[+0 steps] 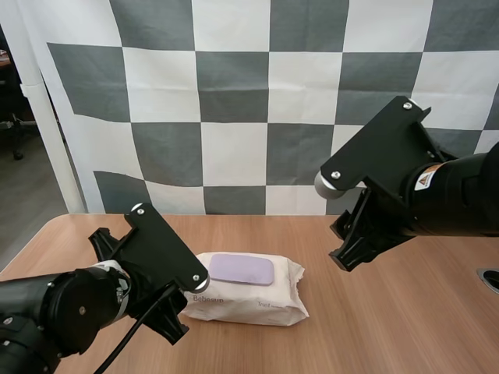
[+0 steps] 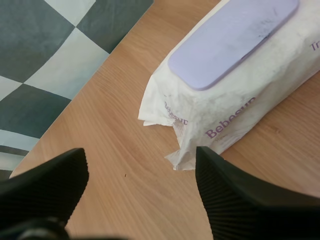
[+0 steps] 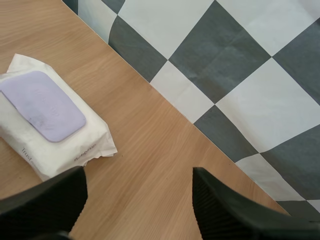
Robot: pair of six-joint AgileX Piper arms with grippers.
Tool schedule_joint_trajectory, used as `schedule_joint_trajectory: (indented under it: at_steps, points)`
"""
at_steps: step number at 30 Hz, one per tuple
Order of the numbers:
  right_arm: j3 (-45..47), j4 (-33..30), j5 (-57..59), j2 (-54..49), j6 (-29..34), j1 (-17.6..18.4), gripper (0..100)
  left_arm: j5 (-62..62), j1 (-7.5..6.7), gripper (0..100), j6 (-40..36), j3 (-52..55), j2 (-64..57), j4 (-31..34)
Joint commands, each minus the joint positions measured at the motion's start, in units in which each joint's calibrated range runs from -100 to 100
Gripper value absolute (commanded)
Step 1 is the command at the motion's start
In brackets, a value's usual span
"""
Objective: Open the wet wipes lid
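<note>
Your left gripper [image 2: 141, 152] stands wide apart, with the end of the one wet wipes pack [image 2: 235, 100] just beside it and the single purple lid [image 2: 232, 40] closed. Right wrist view: your right gripper [image 3: 139, 172], also spread wide, hangs over the table [image 3: 150, 140], apart from the pack. High view: pack at lower centre, between the two grippers

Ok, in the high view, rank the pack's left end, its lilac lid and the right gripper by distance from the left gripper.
From the left gripper:
1. Pack's left end, right beside it.
2. Lilac lid, atop the pack's middle.
3. Right gripper, raised, off to the right.
</note>
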Motion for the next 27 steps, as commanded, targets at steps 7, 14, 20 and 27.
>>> schedule_joint_trajectory:
  at_steps: [7, 14, 20, 27]
  points:
    - [-0.05, 0.2, -0.77, 0.63, -0.04, 0.03, 100, -22.22, 0.0, 87, 4.79, 7.12, 11.25, -4.14]
    - [-0.05, 0.2, -0.76, 0.63, -0.61, 0.03, 100, -26.3, 0.0, 87, 8.18, 7.35, 17.99, -6.98]
    - [-0.05, 0.2, -0.76, 1.53, -1.08, 0.03, 100, -26.3, 0.0, 87, 13.57, 7.35, 18.52, -13.35]
    - [-0.05, 0.2, -0.76, 3.1, -1.08, 0.03, 100, -26.3, 0.0, 87, 33.26, 11.2, 18.62, -34.22]
